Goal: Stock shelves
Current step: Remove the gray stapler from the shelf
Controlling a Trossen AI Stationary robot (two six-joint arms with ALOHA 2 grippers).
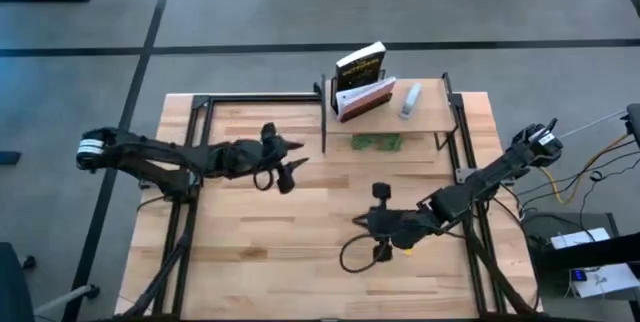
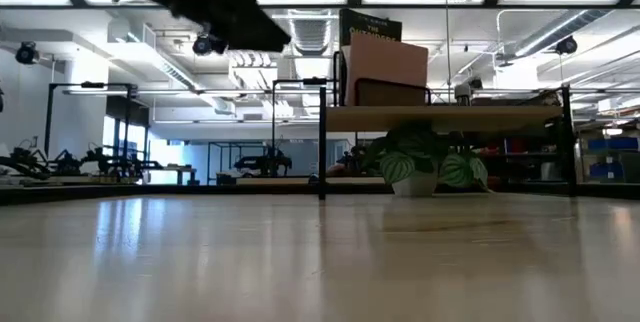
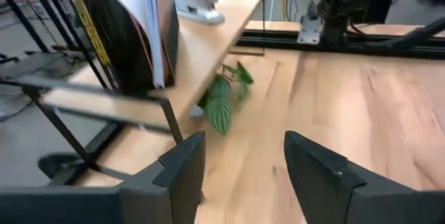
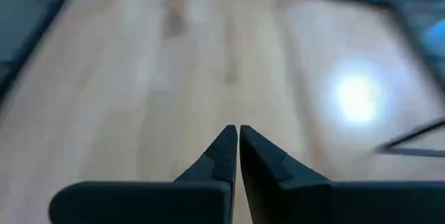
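One shelf (image 1: 425, 112), two books (image 1: 362, 82).

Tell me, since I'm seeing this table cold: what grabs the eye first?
The small shelf at the table's far edge, with books standing on its left end, a stapler beside them and a leafy plant tucked underneath. The left tool hangs open near the shelf's left legs; the right tool hangs shut over bare tabletop.

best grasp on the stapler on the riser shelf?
Hedged: pinch the stapler across its narrow width at mid-body, coming straight down. It lies flat on the shelf, long axis roughly front-to-back, with the books to its left, so top access looks clearest.
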